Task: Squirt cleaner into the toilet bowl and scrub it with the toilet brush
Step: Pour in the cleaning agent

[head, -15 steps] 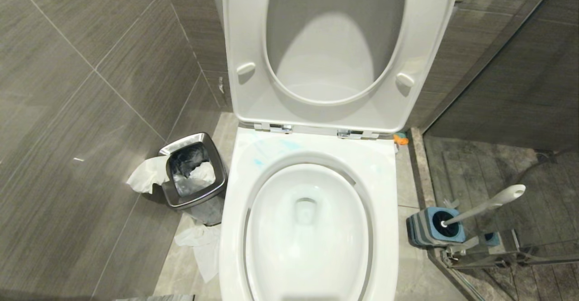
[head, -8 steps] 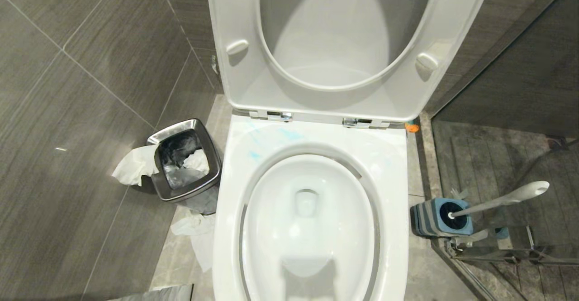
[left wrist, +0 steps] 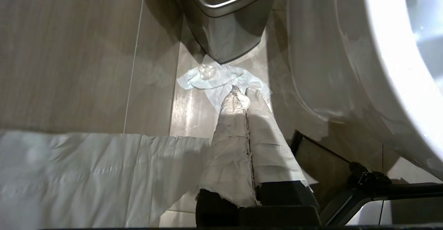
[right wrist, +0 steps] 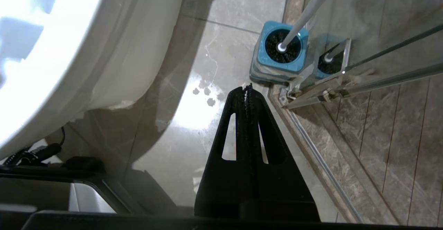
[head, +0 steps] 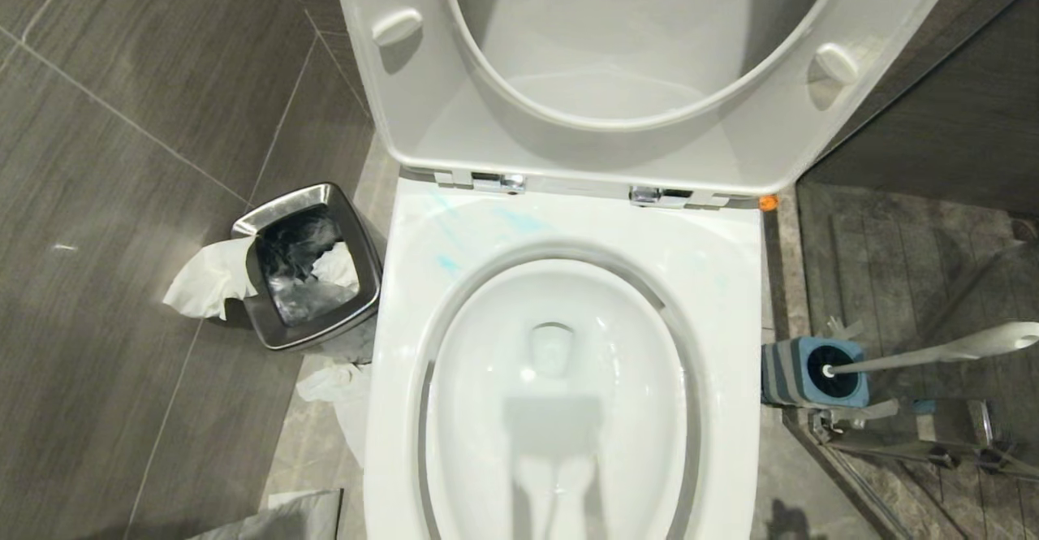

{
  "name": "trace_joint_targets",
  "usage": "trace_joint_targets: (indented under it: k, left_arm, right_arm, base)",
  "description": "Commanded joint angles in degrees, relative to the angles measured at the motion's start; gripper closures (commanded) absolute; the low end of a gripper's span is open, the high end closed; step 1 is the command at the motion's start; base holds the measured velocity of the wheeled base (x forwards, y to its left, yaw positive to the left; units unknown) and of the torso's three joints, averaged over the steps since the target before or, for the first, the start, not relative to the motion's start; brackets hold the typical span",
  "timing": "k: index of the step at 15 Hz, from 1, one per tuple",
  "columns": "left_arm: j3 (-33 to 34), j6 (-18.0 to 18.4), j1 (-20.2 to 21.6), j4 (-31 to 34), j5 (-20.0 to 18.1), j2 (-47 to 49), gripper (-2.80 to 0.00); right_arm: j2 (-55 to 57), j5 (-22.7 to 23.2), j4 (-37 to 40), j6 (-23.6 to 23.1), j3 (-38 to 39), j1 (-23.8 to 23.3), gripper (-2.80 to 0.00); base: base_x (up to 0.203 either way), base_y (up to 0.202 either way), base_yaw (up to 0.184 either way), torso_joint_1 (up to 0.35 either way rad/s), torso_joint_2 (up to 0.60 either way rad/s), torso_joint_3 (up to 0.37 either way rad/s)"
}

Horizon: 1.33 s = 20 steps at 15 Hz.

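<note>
While unseen overhead, both wrists show hands [left wrist: 244, 91] [right wrist: 246, 88] pressed closed.

the toilet bowl [head: 487, 410] is glossy white porcelain, faint teal smears on its rim. left of the toilet bowl, a brushed steel bin [head: 312, 337] with crumpled paper [head: 203, 280]. right of it, the toilet brush [head: 933, 353] (smooth white plastic handle, spiky black bristles). floor tiles [right wrist: 193, 119] polished, reflective.

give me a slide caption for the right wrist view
Shut right gripper hangs above the floor, toilet brush parked in its blue holder.
</note>
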Motion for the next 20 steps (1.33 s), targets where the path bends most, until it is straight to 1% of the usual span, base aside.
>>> trace_joint_targets:
  k: [1, 6, 10, 13, 15, 17, 20]
  left_arm:
    - [0.09, 0.02, 0.01, 0.02, -0.01, 0.09, 0.00]
    - [0.09, 0.11, 0.01, 0.02, -0.01, 0.09, 0.00]
    - [0.17, -0.68, 0.01, 0.11, 0.01, 0.09, 0.00]
    - [0.09, -0.77, 0.01, 0.11, 0.08, 0.09, 0.00]
    - [0.15, -0.77, 0.01, 0.11, -0.01, 0.09, 0.00]
    - [0.09, -0.77, 0.01, 0.11, 0.08, 0.09, 0.00]
    - [0.17, -0.77, 0.01, 0.11, 0.08, 0.09, 0.00]
  right_arm:
    - [0.05, 0.02, 0.06, -0.03, 0.00, 0.00, 0.00]
    - [0.05, 0.37, 0.06, -0.03, 0.00, 0.00, 0.00]
    - [0.29, 0.29, 0.72, 0.05, -0.42, 0.00, 0.00]
    - [0.58, 0.13, 10.71, 0.66, -4.14, 0.00, 0.00]
    - [0.99, -0.93, 16.80, 0.92, -7.04, 0.00, 0.00]
    - [4.76, -1.16, 18.81, 0.93, -9.41, 0.00, 0.00]
    - [18.53, -1.80, 19.14, 0.97, -13.90, 0.00, 0.00]
  base:
    - [0.000, 0.000, 0.000, 0.009, 0.00, -0.195]
    - [0.000, 0.000, 0.000, 0.004, 0.00, -0.187]
    - [0.000, 0.000, 0.000, 0.002, 0.00, -0.039]
    - [0.000, 0.000, 0.000, 0.000, 0.00, 0.000]
    - [0.000, 0.000, 0.000, 0.000, 0.00, 0.000]
    - [0.000, 0.000, 0.000, 0.000, 0.00, 0.000]
    - [0.000, 0.000, 0.000, 0.000, 0.00, 0.000]
